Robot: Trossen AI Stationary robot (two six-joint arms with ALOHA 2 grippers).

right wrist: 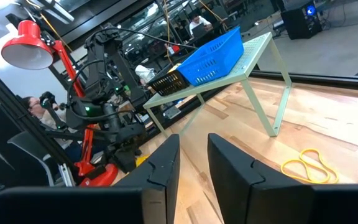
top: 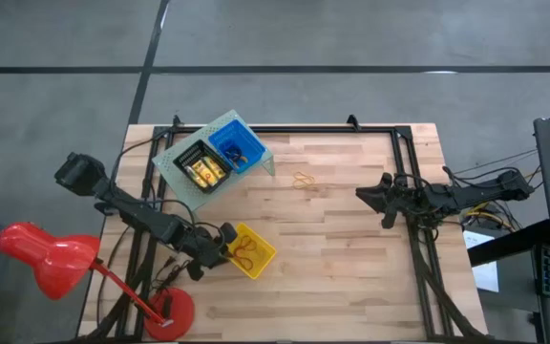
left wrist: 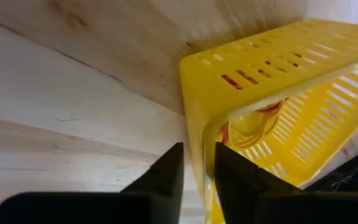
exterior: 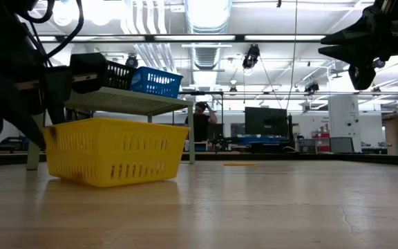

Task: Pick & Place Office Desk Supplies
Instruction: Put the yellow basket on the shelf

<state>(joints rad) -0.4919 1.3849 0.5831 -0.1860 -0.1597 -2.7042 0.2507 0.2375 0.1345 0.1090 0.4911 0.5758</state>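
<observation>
Yellow bin [top: 253,250] wall between slightly parted left tool [left wrist: 196,180] fingers, arm low.

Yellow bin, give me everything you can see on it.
The yellow bin is a small rectangular plastic basket with slotted walls and an open top, sitting upright on the wooden table, turned at an angle near the left side. Tan-orange rubber bands lie inside. The left gripper is at its near wall, one finger on each side of the rim with a little gap. It sits in front of the pale green riser, apart from it.
</observation>
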